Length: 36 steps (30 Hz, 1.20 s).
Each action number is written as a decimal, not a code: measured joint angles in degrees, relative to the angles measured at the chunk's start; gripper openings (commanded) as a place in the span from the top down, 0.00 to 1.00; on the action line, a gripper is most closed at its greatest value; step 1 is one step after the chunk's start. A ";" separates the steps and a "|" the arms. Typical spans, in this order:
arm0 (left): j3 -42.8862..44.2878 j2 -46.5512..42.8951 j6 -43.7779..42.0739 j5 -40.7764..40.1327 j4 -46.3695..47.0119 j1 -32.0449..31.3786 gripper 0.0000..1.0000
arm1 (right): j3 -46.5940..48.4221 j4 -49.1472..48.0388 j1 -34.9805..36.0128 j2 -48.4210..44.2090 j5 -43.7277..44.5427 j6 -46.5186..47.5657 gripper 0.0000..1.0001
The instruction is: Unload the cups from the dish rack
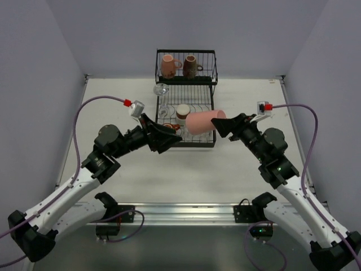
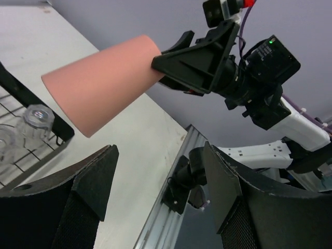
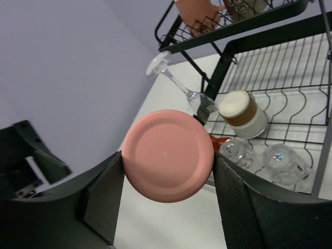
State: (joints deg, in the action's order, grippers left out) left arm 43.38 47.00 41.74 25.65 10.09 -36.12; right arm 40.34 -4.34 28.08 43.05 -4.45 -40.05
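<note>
1. Right claw (image 1: pixel 228 125): closed on the tall salmon tumbler (image 1: pixel 204 122), gripping the narrow base end.
2. Left claw (image 2: pixel 161 176): jaws well apart, nothing between them. It sits high by the front-left edge of the dish rack (image 1: pixel 198 100).
3. Position of the tumbler: it lies on its side in my right claw, over the front-right corner of the rack's flat tier. It appears lifted clear of the wires.
4. Governing relation: the tumbler's long axis runs level from my right claw toward my left arm, with the wide mouth pointing at my left claw. The bare table (image 1: pixel 242 169) lies on the opposite side, behind the base, and my right arm is the nearer one to it.
5. Judgement: I close my left claw on the tumbler's wide end, then let go with my right claw.
6. Remaining load: pink mug (image 1: pixel 168 65) and dark brown mug (image 1: pixel 190 66) in the raised tier, and a white-and-brown cup (image 1: pixel 182 113) on the flat tier.
</note>
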 measured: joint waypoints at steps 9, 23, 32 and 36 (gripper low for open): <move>0.74 8.76 2.69 -7.17 2.67 -8.26 0.24 | -4.57 -0.87 -2.51 -11.65 -4.42 -5.75 0.57; 2.99 14.16 2.29 -13.70 9.22 -12.11 0.64 | -7.30 -4.24 -6.64 -14.32 -12.28 -12.85 0.57; 2.73 10.71 2.45 -15.08 11.80 -12.68 1.00 | -10.67 -9.35 -8.04 -12.35 -15.04 -17.64 0.27; 4.26 7.17 -1.29 -18.67 6.43 -13.16 1.00 | -11.45 -6.08 -7.10 -11.54 -17.68 -16.57 0.01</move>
State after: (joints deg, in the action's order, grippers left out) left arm 47.64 54.17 40.45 6.98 16.51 -49.28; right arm 28.88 -10.41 20.97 31.51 -22.13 -56.62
